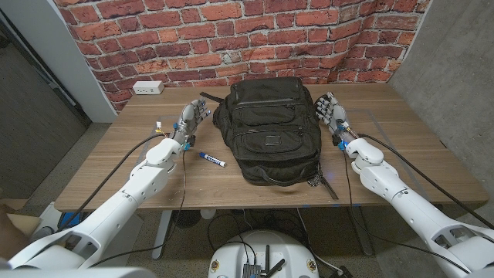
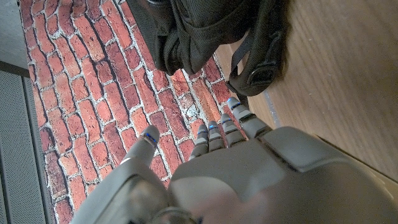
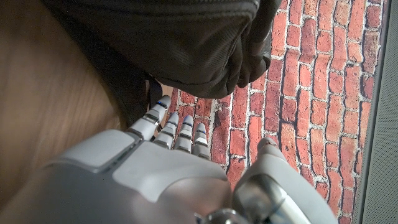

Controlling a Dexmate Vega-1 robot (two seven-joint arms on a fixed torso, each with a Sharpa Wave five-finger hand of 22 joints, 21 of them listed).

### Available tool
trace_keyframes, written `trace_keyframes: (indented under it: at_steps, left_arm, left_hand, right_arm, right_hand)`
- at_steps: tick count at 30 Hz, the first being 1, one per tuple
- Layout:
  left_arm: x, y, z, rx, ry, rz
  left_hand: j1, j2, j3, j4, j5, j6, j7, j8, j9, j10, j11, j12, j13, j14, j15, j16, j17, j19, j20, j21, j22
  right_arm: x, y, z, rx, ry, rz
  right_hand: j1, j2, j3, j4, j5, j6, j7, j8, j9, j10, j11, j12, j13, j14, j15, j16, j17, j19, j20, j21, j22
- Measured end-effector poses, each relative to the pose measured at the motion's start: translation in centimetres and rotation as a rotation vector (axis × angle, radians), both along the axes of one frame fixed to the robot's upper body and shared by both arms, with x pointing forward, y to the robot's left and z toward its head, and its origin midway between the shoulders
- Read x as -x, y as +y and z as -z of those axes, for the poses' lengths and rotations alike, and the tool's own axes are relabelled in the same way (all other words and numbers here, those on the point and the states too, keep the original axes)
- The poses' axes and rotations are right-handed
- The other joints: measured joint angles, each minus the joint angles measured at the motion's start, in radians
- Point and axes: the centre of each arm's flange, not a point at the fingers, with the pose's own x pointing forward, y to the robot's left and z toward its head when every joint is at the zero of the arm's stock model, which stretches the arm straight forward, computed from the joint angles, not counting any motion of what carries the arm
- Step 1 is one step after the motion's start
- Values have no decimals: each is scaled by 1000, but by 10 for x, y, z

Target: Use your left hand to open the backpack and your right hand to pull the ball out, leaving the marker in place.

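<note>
A wooden table [image 1: 432, 174] stretches before me, with a red brick wall [image 1: 293, 35] behind its far edge. A black backpack [image 1: 268, 127] lies flat at the table's middle, zipped closed as far as I can see, its strap trailing toward the near edge. My left hand [image 1: 191, 121] stands just beside the backpack's left side, fingers apart, holding nothing. My right hand [image 1: 330, 110] stands just beside its right side, fingers loosely spread and empty. A blue-capped marker [image 1: 210, 159] lies on the table near my left forearm, outside the bag. A white power strip [image 1: 147, 87] sits at the far left corner.

I judge that opening has not begun. Next my left hand must find the zipper. Bare wood lies open on both sides.
</note>
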Motion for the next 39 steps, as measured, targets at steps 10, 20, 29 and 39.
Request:
trace_keyframes:
  at_steps: [10,20,29,39]
  left_arm:
    - [7,-7,-3,-8,-4,-16]
    - [9,-11,-4,-18,-7,-31]
    - [16,-7,-2,-37,-1,-57]
    - [25,1,-3,-63,2,-79]
  left_hand:
    - [0,0,4,-4,0,6,-6,0,0,5,-5,0,0,6,-6,0,0,7,0,0,0]
    - [5,5,11,-17,0,15,-15,0,0,11,-11,0,0,13,-13,0,0,7,0,0,0]
    - [10,10,14,-25,0,20,-20,0,0,16,-16,0,0,13,-13,0,0,7,0,0,0]
    - [20,14,18,-35,0,23,-23,0,0,22,-22,0,0,18,-18,-1,-3,7,0,0,0]
  right_arm:
    - [1,-9,-1,-12,-19,6]
    - [6,-22,2,-22,-24,28]
    - [7,-28,3,-24,-22,35]
    - [6,-31,4,-22,-13,43]
  right_hand:
    - [0,0,4,-5,0,5,-5,4,0,6,1,0,-3,5,-5,0,-5,5,-6,6,0]
    - [0,0,8,-8,0,11,0,4,0,6,1,0,-3,5,-5,0,-9,5,-5,6,0]
    - [5,5,8,-8,0,11,0,4,0,6,1,0,-2,5,-5,4,-14,11,-11,6,0]
    - [5,5,12,-12,0,20,1,4,0,15,-1,8,-2,13,-13,4,-18,22,-11,6,0]
